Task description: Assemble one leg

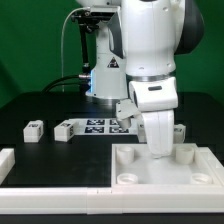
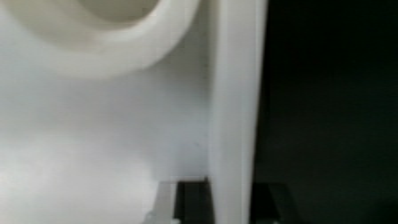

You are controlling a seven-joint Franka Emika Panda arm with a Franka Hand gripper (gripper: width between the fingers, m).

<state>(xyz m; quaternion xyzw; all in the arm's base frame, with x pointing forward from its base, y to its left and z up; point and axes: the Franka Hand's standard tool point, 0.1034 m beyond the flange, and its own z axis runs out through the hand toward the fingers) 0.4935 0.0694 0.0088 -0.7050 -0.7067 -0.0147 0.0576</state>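
Observation:
The large white panel (image 1: 190, 170) with round corner sockets lies at the front of the exterior view's right. My gripper (image 1: 160, 143) reaches straight down onto its far part. In the wrist view the gripper (image 2: 231, 192) has one dark finger (image 2: 192, 205) on each side of the panel's upright rim (image 2: 237, 100), shut on it. A round socket (image 2: 125, 35) shows beside the rim. Two small white legs with tags, one (image 1: 33, 128) and another (image 1: 65, 129), lie on the black table at the exterior view's left, apart from the gripper.
The marker board (image 1: 100, 125) lies behind the panel, near the arm's base. A white L-shaped rail (image 1: 12, 162) runs along the front at the exterior view's left. Another small white part (image 1: 179, 128) sits just behind the gripper on the exterior view's right.

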